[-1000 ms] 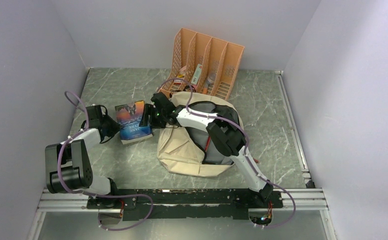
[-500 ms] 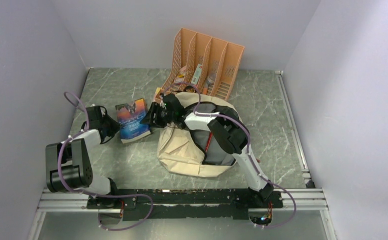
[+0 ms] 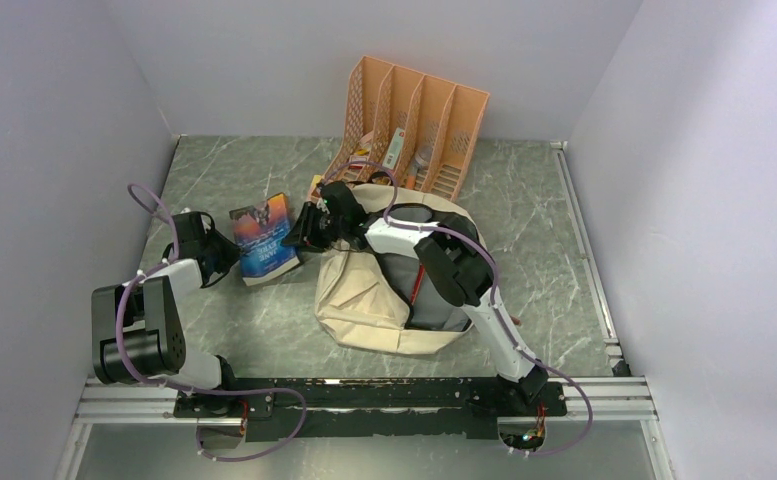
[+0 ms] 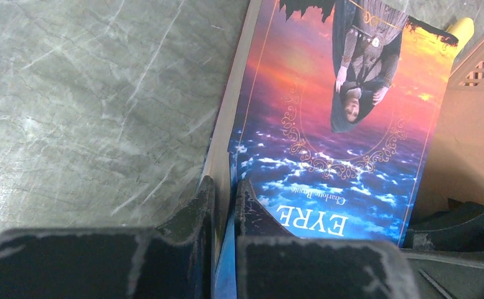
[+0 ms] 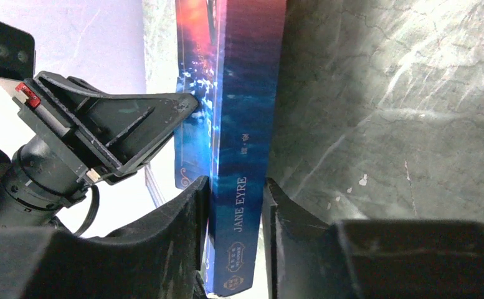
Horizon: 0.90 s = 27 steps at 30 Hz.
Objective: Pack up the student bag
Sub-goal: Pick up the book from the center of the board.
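A blue and orange "Jane Eyre" book [image 3: 262, 238] lies between my two grippers, left of the student bag [image 3: 364, 295], a beige fabric backpack with its dark inside showing. My left gripper [image 3: 226, 250] is shut on the book's left edge; in the left wrist view its jaws [image 4: 223, 193] pinch the cover [image 4: 351, 124] and pages. My right gripper [image 3: 299, 232] holds the opposite side. In the right wrist view its fingers [image 5: 236, 199] press both sides of the spine [image 5: 245, 124]. I cannot tell whether the book rests on the table.
An orange file organizer [image 3: 419, 125] with small items in its slots stands behind the bag, close to my right wrist. Grey walls close in the green marble table [image 3: 234, 170] on three sides. My right arm reaches over the bag.
My right gripper's jaws have narrowed onto the book's spine and its wrist has shifted slightly back. The book has turned a little. The left arm has stayed put.
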Each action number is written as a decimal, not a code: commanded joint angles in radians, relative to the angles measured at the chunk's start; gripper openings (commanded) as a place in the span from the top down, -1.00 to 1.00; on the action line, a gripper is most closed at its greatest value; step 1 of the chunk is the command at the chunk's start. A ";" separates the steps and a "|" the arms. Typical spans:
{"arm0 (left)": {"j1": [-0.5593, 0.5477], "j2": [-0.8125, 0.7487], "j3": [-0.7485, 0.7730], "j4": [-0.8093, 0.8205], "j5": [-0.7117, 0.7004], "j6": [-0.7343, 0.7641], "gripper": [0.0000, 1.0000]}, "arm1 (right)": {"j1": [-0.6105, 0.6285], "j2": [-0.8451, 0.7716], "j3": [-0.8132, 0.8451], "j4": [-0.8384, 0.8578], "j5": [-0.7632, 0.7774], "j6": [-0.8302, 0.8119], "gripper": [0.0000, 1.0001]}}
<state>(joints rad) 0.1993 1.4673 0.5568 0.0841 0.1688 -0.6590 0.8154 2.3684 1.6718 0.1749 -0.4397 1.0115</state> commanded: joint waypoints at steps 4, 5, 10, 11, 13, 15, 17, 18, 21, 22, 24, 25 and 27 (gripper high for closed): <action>-0.026 0.024 -0.059 -0.363 -0.025 0.064 0.31 | 0.023 -0.040 -0.011 0.028 0.021 -0.039 0.66; -0.027 -0.013 -0.047 -0.388 -0.038 0.061 0.02 | 0.021 -0.061 -0.016 0.015 0.048 -0.068 0.74; -0.026 -0.213 0.081 -0.556 -0.131 0.072 -0.71 | 0.003 -0.145 -0.029 -0.018 0.110 -0.205 0.99; -0.026 -0.246 0.119 -0.583 -0.157 0.081 -0.74 | -0.001 -0.158 -0.028 -0.020 0.104 -0.238 1.00; -0.026 -0.298 0.191 -0.625 -0.190 0.105 -0.80 | 0.000 -0.185 -0.019 -0.038 0.102 -0.316 1.00; -0.026 -0.337 0.260 -0.652 -0.218 0.138 -0.83 | 0.002 -0.221 -0.024 -0.039 0.098 -0.381 1.00; -0.026 -0.373 0.319 -0.652 -0.210 0.175 -0.83 | 0.001 -0.267 -0.060 -0.013 0.102 -0.430 1.00; -0.026 -0.389 0.344 -0.649 -0.198 0.193 -0.82 | 0.002 -0.292 -0.079 -0.001 0.109 -0.449 1.00; -0.030 -0.406 0.412 -0.634 -0.139 0.231 -0.82 | 0.002 -0.360 -0.108 -0.019 0.120 -0.537 1.00; -0.031 -0.406 0.428 -0.624 -0.107 0.240 -0.81 | 0.001 -0.385 -0.109 -0.039 0.114 -0.566 1.00; -0.030 -0.406 0.444 -0.591 -0.031 0.266 -0.78 | -0.006 -0.415 -0.081 -0.139 0.093 -0.624 1.00; -0.033 -0.405 0.455 -0.576 0.002 0.278 -0.77 | -0.009 -0.430 -0.078 -0.164 0.080 -0.647 1.00; -0.044 -0.395 0.480 -0.547 0.068 0.306 -0.77 | -0.014 -0.489 -0.132 -0.137 0.033 -0.690 1.00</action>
<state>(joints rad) 0.1726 1.0599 0.9916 -0.4961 0.0784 -0.4347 0.8154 2.0125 1.5528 -0.0223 -0.3267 0.4549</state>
